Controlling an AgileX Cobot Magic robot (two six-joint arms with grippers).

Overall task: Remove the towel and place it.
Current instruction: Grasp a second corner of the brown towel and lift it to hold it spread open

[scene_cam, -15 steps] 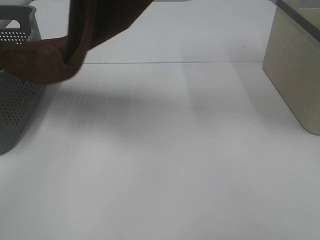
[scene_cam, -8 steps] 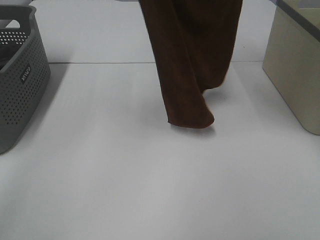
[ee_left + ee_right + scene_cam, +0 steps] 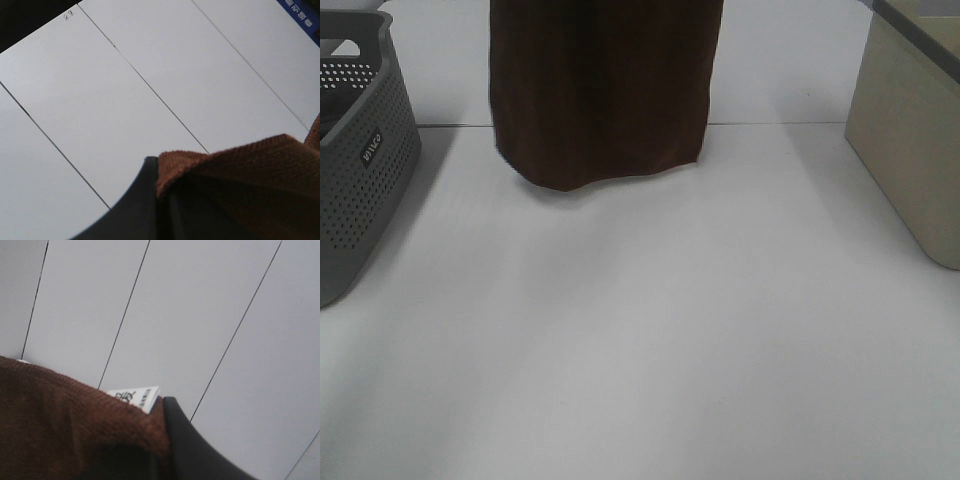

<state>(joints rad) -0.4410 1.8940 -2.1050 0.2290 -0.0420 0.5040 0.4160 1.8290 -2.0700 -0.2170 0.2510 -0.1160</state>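
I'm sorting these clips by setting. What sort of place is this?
Probably a lab test bench staged for laundry handling: a plain white table, a perforated grey basket on one side, a beige container on the other, and a maroon towel hanging above.

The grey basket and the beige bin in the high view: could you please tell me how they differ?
The grey basket is dark with perforated walls; the beige bin is pale with smooth walls. The grey basket stands at the left edge, the beige bin at the right. Both rest on the white table, partly cropped.
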